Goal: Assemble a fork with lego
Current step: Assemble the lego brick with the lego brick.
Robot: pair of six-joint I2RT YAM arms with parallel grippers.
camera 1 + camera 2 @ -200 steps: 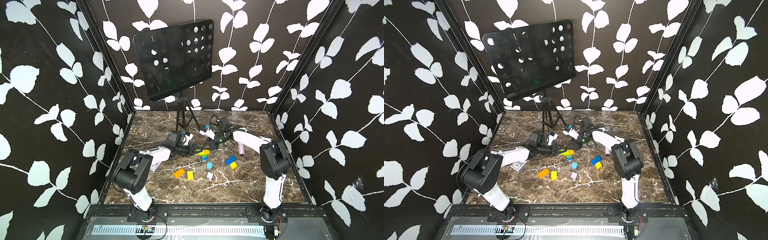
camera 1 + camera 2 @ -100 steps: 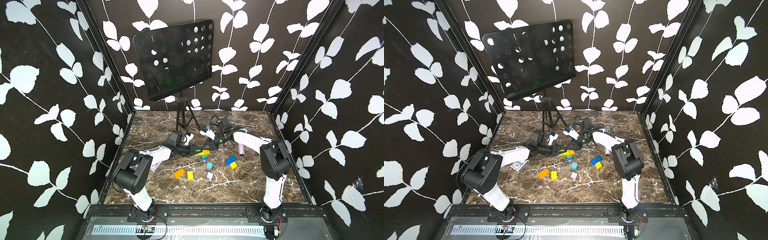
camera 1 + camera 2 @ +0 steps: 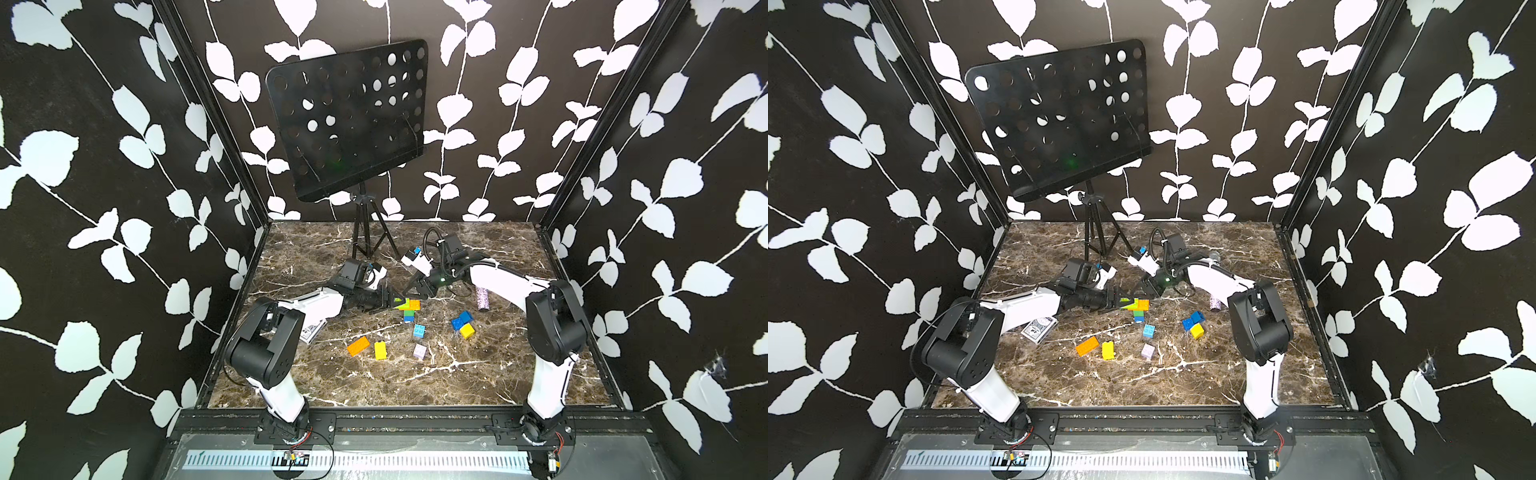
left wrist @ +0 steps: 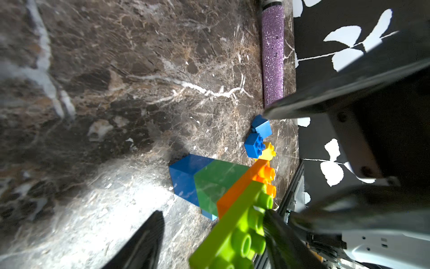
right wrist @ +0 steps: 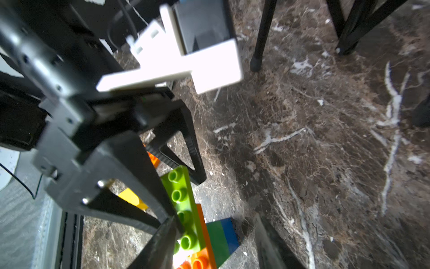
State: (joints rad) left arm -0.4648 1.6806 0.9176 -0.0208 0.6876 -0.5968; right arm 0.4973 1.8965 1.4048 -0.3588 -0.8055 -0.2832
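The partly built fork (image 3: 409,308) lies on the marble in the middle: a blue-and-green stem (image 4: 197,179), an orange crossbar (image 4: 242,186) and a lime brick (image 4: 235,233) on top. My left gripper (image 4: 213,213) is open around its lime end. One finger (image 4: 277,240) touches the lime studs and the other (image 4: 146,240) stands well clear. My right gripper (image 5: 214,217) is open over the same figure from the far side. Its fingers are clear of the lime studs. Loose lego lies in front: orange (image 3: 358,345), yellow (image 3: 380,350), lilac (image 3: 419,351), light blue (image 3: 419,331).
Two blue bricks (image 3: 462,320) and a yellow one (image 3: 467,331) sit right of centre. A glittery microphone (image 3: 482,297) lies under the right arm. A black music stand (image 3: 349,120) rises at the back on its tripod (image 3: 368,237). A card box (image 3: 311,331) lies by the left arm.
Both grippers have spread their jaws wider around the brick figure. The arms and the figure stay in nearly the same place.
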